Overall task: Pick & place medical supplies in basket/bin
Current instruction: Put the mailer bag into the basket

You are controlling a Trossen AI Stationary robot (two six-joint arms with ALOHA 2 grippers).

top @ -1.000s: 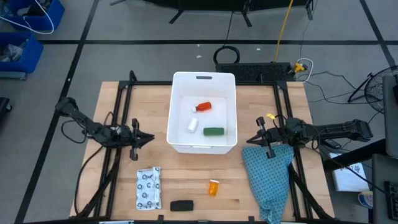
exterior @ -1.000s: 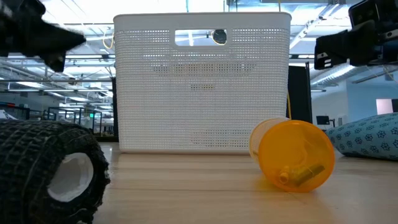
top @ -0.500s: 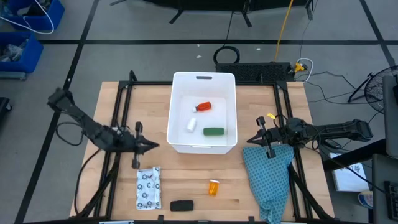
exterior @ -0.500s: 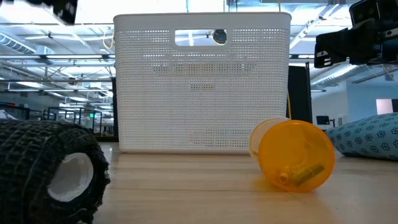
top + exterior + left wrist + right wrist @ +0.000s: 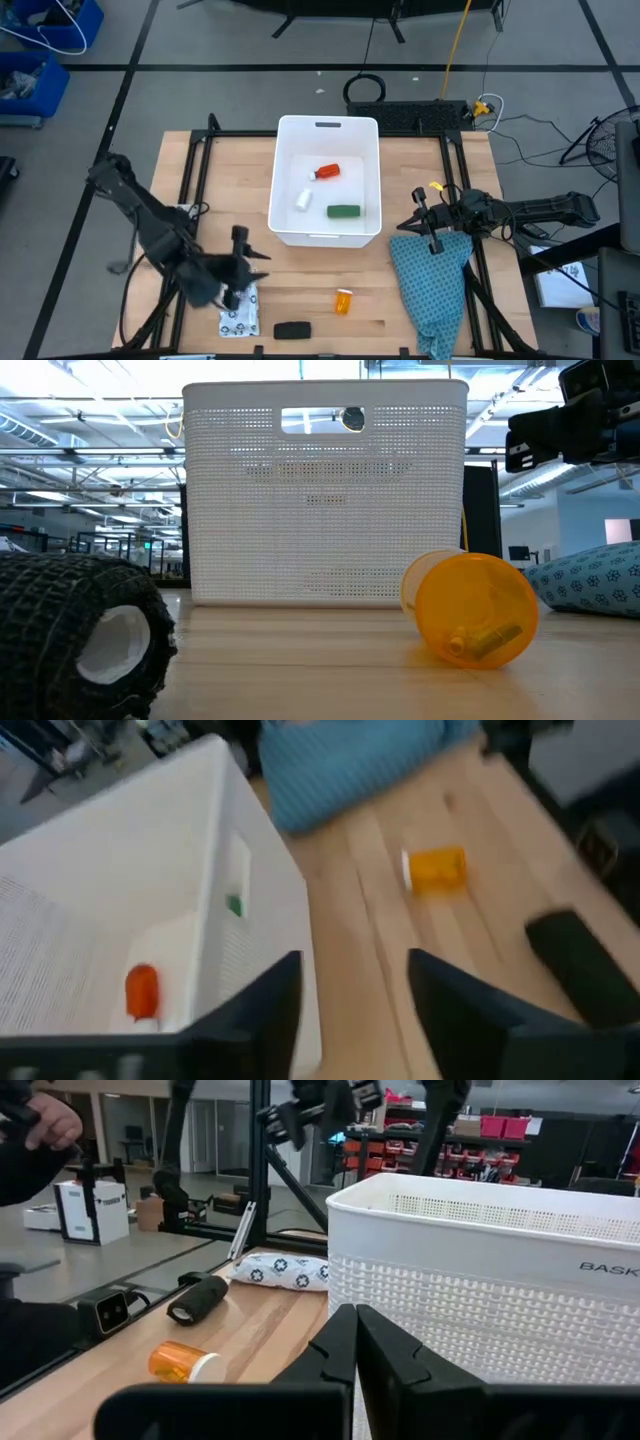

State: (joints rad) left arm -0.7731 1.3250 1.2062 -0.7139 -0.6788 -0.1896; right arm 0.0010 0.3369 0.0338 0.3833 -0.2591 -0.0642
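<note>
The white basket [image 5: 290, 230] stands mid-table and holds a red-and-white bottle [image 5: 327, 172], a white item [image 5: 305, 200] and a green oblong [image 5: 343, 211]. On the near part of the table lie the white dotted packet [image 5: 240, 318], the orange vial [image 5: 343, 300] on its side, and the black oblong [image 5: 291, 329]. My left gripper [image 5: 252, 266] hovers open above the packet's far end, short of the basket's near left corner; in its wrist view the fingers [image 5: 265, 1010] stand apart with nothing between them. My right gripper [image 5: 357, 1342] is shut, level, at the basket's right.
A teal patterned cloth [image 5: 430, 285] lies at the near right under my right arm. Black frame rails [image 5: 195, 180] run along both sides of the table. Bare wood shows between the basket and the near items. A person's hand [image 5: 40, 1120] shows in the room beyond.
My left gripper has left its place beside the basket's left wall, risen out of the low view and swung toward the table's near edge, over the packet. It has tipped downward, rolled, and its fingers have opened. The right arm and all the supplies have kept still.
</note>
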